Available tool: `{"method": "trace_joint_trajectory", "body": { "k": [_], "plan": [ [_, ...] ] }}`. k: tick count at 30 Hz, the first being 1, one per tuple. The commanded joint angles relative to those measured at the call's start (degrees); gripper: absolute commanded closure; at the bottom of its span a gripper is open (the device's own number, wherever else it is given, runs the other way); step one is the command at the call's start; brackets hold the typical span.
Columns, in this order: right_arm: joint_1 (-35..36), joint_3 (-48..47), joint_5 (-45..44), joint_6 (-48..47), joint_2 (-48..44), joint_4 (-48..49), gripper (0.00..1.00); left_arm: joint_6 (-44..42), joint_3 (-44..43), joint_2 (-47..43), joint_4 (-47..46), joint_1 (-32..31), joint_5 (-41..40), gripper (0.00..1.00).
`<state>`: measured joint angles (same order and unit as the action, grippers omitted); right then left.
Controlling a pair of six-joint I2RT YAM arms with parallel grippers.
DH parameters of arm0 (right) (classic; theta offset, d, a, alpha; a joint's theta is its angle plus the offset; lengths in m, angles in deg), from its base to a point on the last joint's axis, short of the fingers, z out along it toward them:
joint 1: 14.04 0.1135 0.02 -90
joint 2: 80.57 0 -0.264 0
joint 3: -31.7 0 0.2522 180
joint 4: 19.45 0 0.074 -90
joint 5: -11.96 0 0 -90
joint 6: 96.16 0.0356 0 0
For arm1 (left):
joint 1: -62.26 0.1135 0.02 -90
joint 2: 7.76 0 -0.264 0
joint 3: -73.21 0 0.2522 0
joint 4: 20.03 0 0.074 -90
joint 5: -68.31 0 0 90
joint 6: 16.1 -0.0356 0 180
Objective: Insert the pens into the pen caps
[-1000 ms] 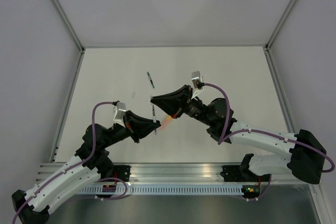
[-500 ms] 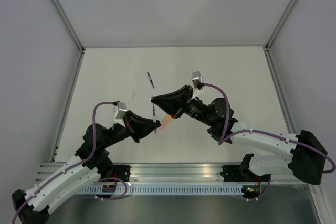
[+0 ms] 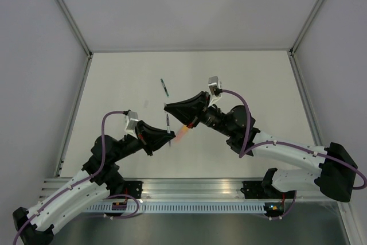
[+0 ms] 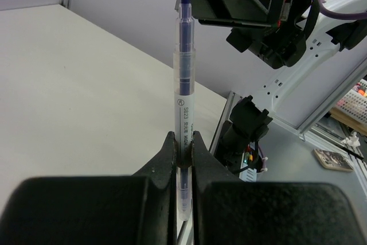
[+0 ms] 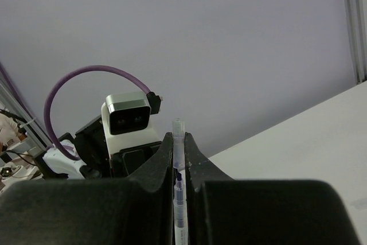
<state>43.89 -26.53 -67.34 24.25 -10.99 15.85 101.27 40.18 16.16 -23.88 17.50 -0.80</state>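
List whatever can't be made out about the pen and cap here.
- Right wrist: the right gripper hides most of the cap.
- Top view: that gripper covers the spot where the pen meets the cap, so how far it is in cannot be told.
- Left wrist: the cap is cut off by the top edge.
- Top view: the orange thing is blurred; pen or cap, unclear.

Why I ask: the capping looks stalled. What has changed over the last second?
The right wrist camera crept slightly toward the far side, while the right end effector stayed shut on the cap. Nothing was taken or released. The left end effector kept gripping the clear pen, and the teal pen on the table lay unmoved.
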Motion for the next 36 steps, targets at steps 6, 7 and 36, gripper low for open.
{"method": "trace_joint_trajectory", "body": {
  "k": [6, 7, 36],
  "plan": [
    [0.3, -3.9, 0.5, -1.3, -1.4, -0.3, 1.00, -1.6, 0.1, 0.2, -0.8, 0.0, -1.3, 0.98],
    [0.5, -3.7, 0.6, -1.1, -1.5, 0.0, 1.00, -1.6, 0.0, 0.2, -0.7, 0.0, -1.4, 0.98],
    [0.4, 0.3, 1.3, -1.8, 0.1, 3.2, 1.00, -1.4, 0.2, -0.6, -0.2, 0.1, -2.2, 0.98]
  ]
}}
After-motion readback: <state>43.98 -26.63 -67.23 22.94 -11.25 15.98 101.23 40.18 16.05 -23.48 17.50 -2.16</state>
